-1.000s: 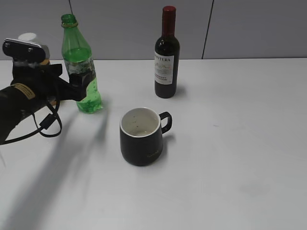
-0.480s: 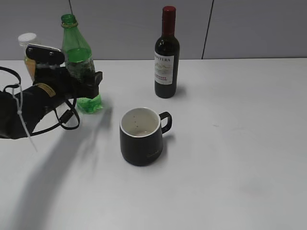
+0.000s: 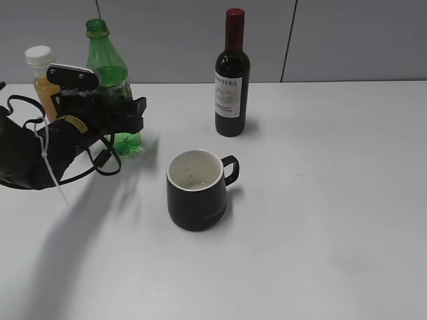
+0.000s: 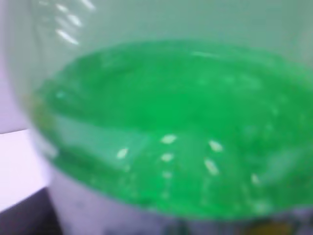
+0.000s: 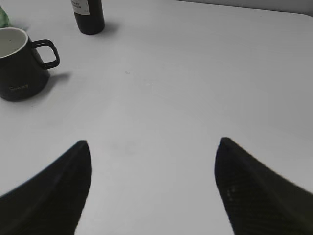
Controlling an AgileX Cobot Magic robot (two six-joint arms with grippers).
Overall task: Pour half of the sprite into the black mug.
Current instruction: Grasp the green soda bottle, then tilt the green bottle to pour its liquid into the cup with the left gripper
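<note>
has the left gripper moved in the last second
Yes. The left gripper has shifted rightward, toward the wine bottle, closing in around the sprite, which stayed put.

Slanted front view — wrists low, maybe.

White table [image 3: 320,200] carries black mug [image 3: 196,190], wine bottle [image 3: 231,77]

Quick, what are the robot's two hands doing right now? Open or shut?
Left gripper: around the sprite, which fills its camera; shut or not cannot be told.
Right gripper: open, holding nothing.
</note>
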